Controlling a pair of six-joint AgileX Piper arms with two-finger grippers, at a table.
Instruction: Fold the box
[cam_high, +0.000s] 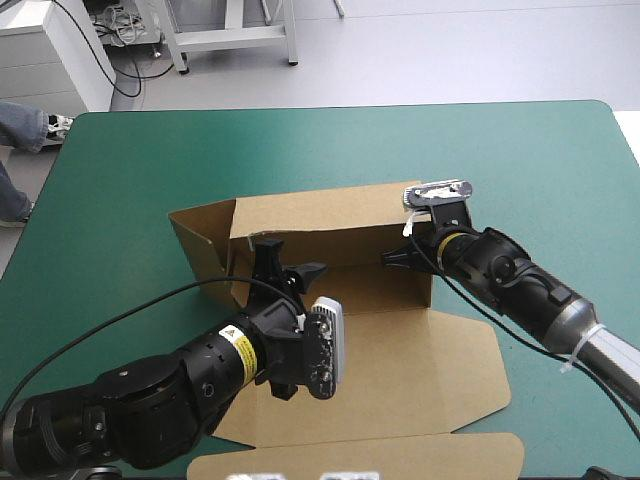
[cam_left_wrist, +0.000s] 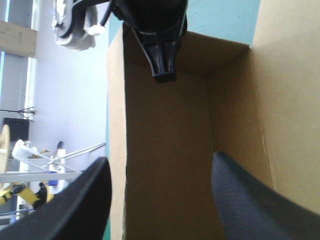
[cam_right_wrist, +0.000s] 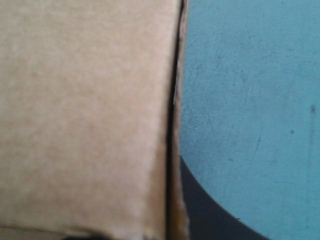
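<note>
The brown box (cam_high: 400, 370) lies mid-table, its long back wall (cam_high: 330, 215) raised, the right end wall (cam_high: 425, 285) upright and the wide lid flat toward the front. A side flap (cam_high: 200, 240) stands out at the left end. My left gripper (cam_high: 292, 258) is open above the box, toward its left end, in front of the back wall (cam_left_wrist: 160, 160), with nothing between its fingers. My right gripper (cam_high: 400, 256) is shut on the right end wall's top edge. In the right wrist view the board's edge (cam_right_wrist: 172, 125) runs between its fingers (cam_right_wrist: 210, 215). From the left wrist it shows ahead (cam_left_wrist: 162, 65).
The teal-green cover (cam_high: 520, 160) shows beyond and to the right of the box, up to the table's far edge. My left arm (cam_high: 150, 400) lies over the box's front left part. A narrow front flap (cam_high: 400, 455) reaches the near edge.
</note>
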